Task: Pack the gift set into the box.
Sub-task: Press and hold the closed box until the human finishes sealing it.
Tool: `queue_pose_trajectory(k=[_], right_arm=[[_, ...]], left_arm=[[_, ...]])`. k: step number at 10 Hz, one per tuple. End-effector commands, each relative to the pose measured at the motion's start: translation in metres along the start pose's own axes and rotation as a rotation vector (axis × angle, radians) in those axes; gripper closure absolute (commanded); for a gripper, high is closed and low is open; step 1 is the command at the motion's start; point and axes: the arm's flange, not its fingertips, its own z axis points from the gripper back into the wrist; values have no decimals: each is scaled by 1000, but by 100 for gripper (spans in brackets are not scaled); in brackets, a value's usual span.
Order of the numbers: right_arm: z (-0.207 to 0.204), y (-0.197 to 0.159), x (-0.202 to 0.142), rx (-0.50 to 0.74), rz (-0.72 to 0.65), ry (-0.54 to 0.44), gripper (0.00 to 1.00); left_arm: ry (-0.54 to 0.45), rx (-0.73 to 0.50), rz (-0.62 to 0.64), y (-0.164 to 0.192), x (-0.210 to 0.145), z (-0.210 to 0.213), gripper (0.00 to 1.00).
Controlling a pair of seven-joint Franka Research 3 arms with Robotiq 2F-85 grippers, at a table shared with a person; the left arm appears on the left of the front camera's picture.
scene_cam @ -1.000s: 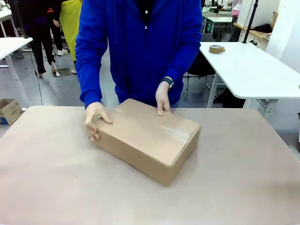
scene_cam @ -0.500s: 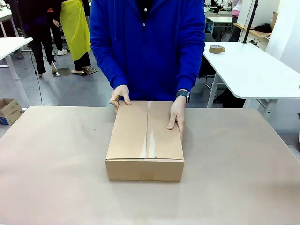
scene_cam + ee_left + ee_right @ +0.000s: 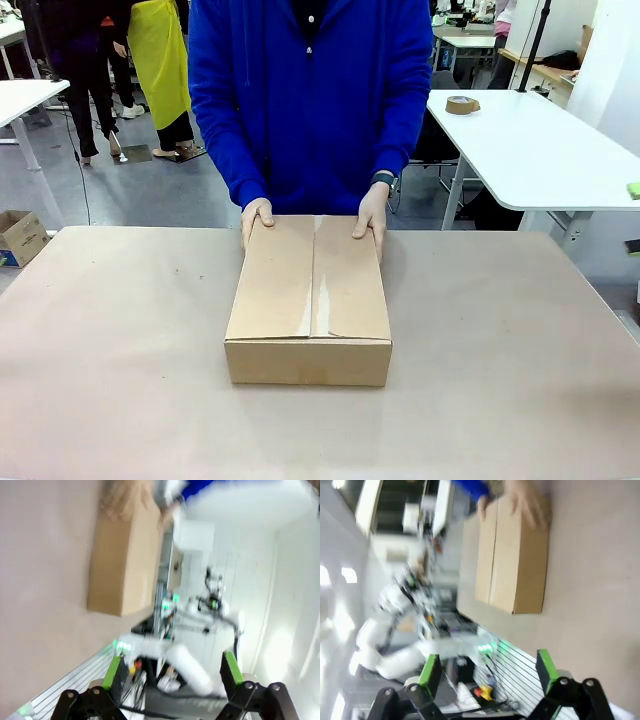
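Note:
The box is a large brown carton lying on the table with its flaps shut and a clear taped seam down its top. A person in a blue top stands at the far side, with one hand and the other hand on the box's far corners. The gift set is hidden. My left gripper stands open and empty, well back from the box. My right gripper is also open and empty, with the box and a hand far ahead of it.
The brown table spreads bare on both sides of the box. A white side table at the back right carries a tape roll. A small printed carton sits on the floor at the left. Other people stand far back.
The person turned the box from a skewed lie to square with the table. The hand at the right then slid to its far corner.

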Motion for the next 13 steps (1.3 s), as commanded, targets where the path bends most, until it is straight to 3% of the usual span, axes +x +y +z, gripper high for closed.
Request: queue_pose_trajectory(k=[1,2,3,4,5,6,7,8,9,10,12,13], right_arm=[[-94,28,64,20,495,195,0],[-146,37,78,80,711,269,0],[-193,40,79,153,886,312,0],[-220,43,68,244,978,374,0],[-215,39,57,136,943,478,0],[-222,64,50,3,620,329,0],[-222,64,50,3,620,329,0],[-246,53,51,41,767,410,0],[-268,52,68,121,991,473,0],[-285,39,82,208,1233,443,0],[-284,16,90,326,1406,263,0],[-284,7,93,330,1424,191,0]], left_arm=[[305,-228,-353,-24,25,-85,2],[283,-348,-493,-21,28,-130,2],[246,-389,-555,-9,29,-167,2],[234,-415,-566,8,31,-189,2],[171,-361,-514,21,43,-180,2],[198,-297,-500,-25,17,-189,2],[198,-297,-500,-25,17,-189,2],[181,-340,-530,8,28,-204,2],[185,-442,-996,4,27,-229,2],[138,-421,-1433,10,34,-249,2],[55,-307,-1892,19,38,-269,2],[55,-254,-2023,23,38,-276,2]])
